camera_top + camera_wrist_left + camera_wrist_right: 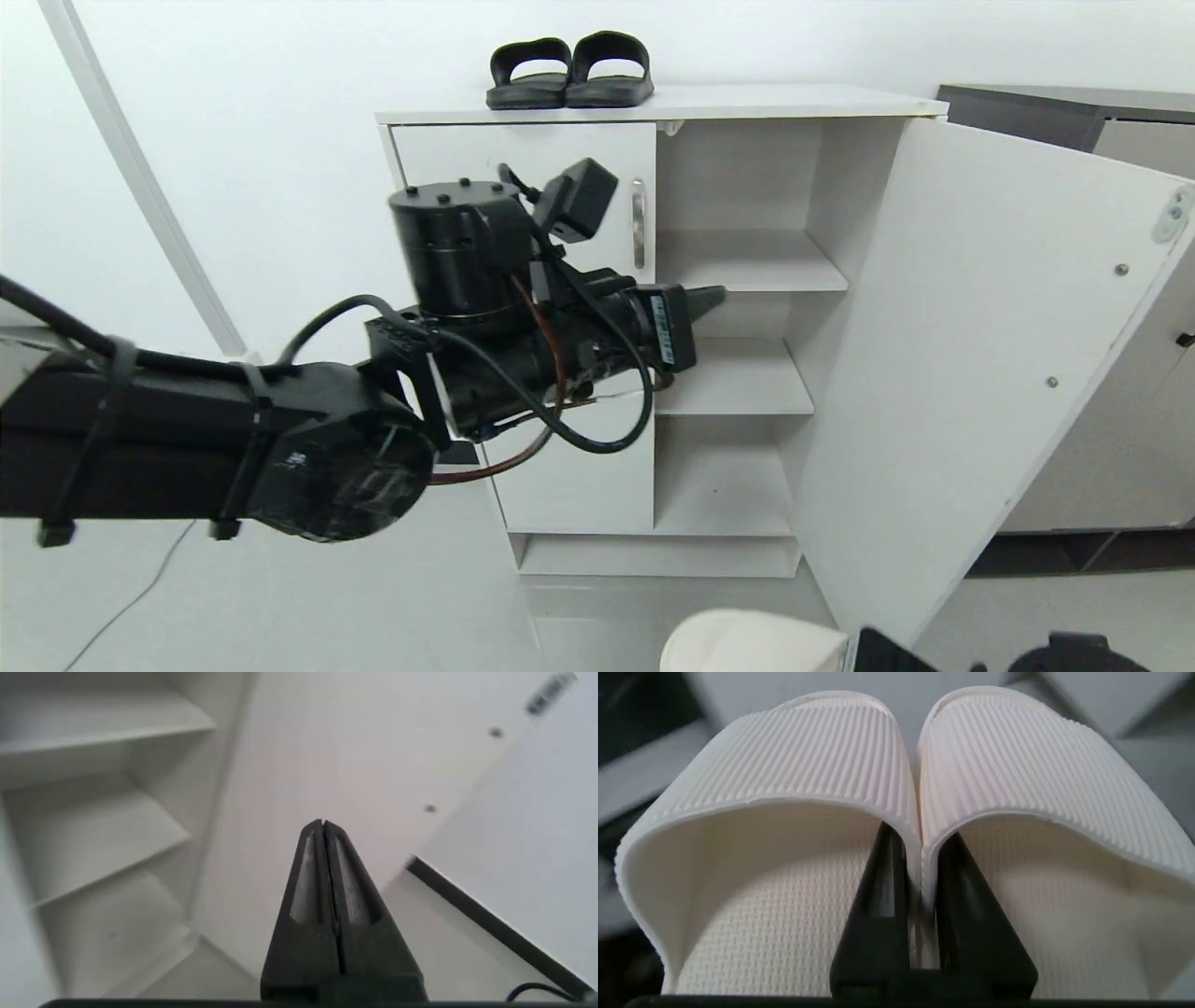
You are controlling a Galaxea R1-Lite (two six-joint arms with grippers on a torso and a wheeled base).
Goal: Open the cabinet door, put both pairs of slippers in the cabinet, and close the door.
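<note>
Altogether, by count: two pairs of slippers, one cabinet (803, 103), two doors, two shelves (747, 266) making three compartments. Up on the cabinet's top, toward its left end above the shut door (523, 149): black pair (569, 73), matte and rubbery, with broad smooth straps arched high. Set side by side and touching, long axes front to back, strap openings facing the front edge. Low in front of the cabinet, near the foot of the open door (980, 373): white pair (747, 644), clamped in right gripper (920, 905). One dark finger (882, 887) tucked inside each slipper, pinching the two adjoining side walls together. Soft foam by the look of it, straps (822, 765) finely ribbed, footbeds dimpled in a fine grid, long axes parallel to the fingers, strap openings turned back toward the wrist. Open door swung wide on the cabinet's right side, a flat white board dotted with small screw heads. One slim metal handle (638, 224), upright, by the shut door's inner edge. Left gripper (714, 297) in front of the opening, level with the middle compartment, pointing toward the open door, its tapered black fingers (308, 877) pressed flat together on nothing.
</note>
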